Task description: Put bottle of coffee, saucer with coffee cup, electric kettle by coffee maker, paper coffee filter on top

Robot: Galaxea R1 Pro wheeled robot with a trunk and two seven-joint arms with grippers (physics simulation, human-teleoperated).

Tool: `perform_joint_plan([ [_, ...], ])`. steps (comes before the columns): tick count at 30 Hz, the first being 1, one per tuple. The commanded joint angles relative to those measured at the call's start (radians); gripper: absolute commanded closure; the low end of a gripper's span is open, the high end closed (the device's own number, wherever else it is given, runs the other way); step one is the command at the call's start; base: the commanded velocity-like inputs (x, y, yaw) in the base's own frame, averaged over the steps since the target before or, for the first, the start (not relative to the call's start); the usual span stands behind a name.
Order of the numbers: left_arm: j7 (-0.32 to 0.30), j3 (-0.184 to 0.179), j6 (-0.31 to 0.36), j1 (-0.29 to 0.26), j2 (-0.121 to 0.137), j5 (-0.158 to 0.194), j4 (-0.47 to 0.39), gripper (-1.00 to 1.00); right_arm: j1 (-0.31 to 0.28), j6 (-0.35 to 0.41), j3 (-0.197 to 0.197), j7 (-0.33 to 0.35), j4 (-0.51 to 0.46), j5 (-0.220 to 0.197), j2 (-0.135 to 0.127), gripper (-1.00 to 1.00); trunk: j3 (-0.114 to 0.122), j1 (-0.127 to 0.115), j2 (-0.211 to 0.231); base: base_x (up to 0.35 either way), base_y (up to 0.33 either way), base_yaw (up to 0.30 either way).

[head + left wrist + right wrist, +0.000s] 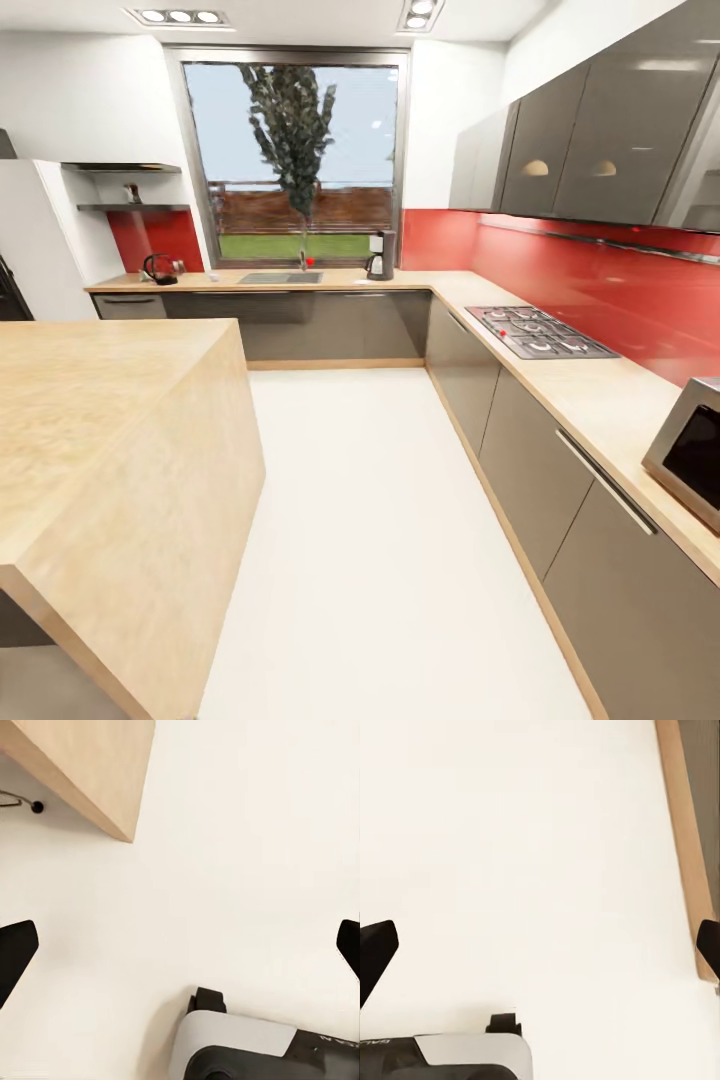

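Head view: far across the white floor (pixel 380 520), under the window (pixel 295 160), runs the long light wood-tone kitchen countertop (pixel 330 277) over grey cabinet fronts. On it, right of the steel sink (pixel 280 277), stands the boxy black coffee maker with white upper housing (pixel 381 256). At the worktop's left end sits the rounded dark smoky electric kettle with black handle (pixel 159 269). Above that end, on a grey wall shelf (pixel 132 207), stands a small dark item (pixel 132 193), too small to identify. Nearer, on the left, looms a big light beige wooden bar (pixel 110 440). Along the right run a red backsplash (pixel 600 290), a steel gas hob (pixel 538 332), a silver microwave (pixel 690 450) and grey upper cabinets (pixel 600 130).

Left wrist view: left gripper (pixel 180 949) spread wide, two black fingertips (pixel 15 949) at opposite edges with only bare white floor between. Beyond the fingers, a corner of the wooden bar; below them, part of the grey-and-black robot base (pixel 247 1050).

Right wrist view: right gripper (pixel 540 949) likewise wide apart and holding nothing, black fingertips (pixel 375 949) at the edges, white floor between. Past one finger, a wood-tone plinth strip (pixel 682 840) beneath a grey cabinet; robot base below.
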Motion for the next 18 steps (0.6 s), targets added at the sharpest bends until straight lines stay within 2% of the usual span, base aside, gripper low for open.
perform_joint_plan([
  [1,0.0,0.002,-0.004,0.001,0.001,0.01,0.003,-1.0,-0.001,-0.015,-0.001,0.0,-0.003,0.001,0.0,-1.0,-0.002,0.001,-0.002,0.0,0.0,0.0],
  [6,-0.003,0.003,-0.007,0.011,0.002,0.012,0.008,-1.0,-0.001,-0.085,0.004,0.006,0.026,0.006,0.002,-1.0,-0.002,0.001,-0.002,0.0,0.0,0.0],
  [7,-0.001,0.005,-0.076,0.013,0.012,0.012,0.008,-1.0,-0.001,-0.106,0.003,0.007,0.107,0.008,0.002,-1.0,-0.002,0.001,-0.002,0.0,0.0,0.0],
  [9,0.0,0.005,-0.124,0.012,0.019,0.013,0.009,-1.0,-0.001,-0.114,0.003,0.006,0.116,0.008,0.003,-1.0,-0.002,0.001,-0.002,0.0,0.0,0.0],
  [15,-0.008,0.0,-0.169,0.014,0.021,0.005,0.009,-1.0,-0.001,-0.14,0.003,0.003,0.126,0.007,0.003,-1.0,-0.002,0.001,-0.002,0.0,0.0,0.0],
  [18,-0.012,-0.007,-0.176,0.026,0.02,-0.011,0.008,-1.0,-0.001,-0.143,0.003,0.002,0.128,0.007,0.003,-1.0,-0.002,0.001,-0.002,0.082,0.0,0.0],
])
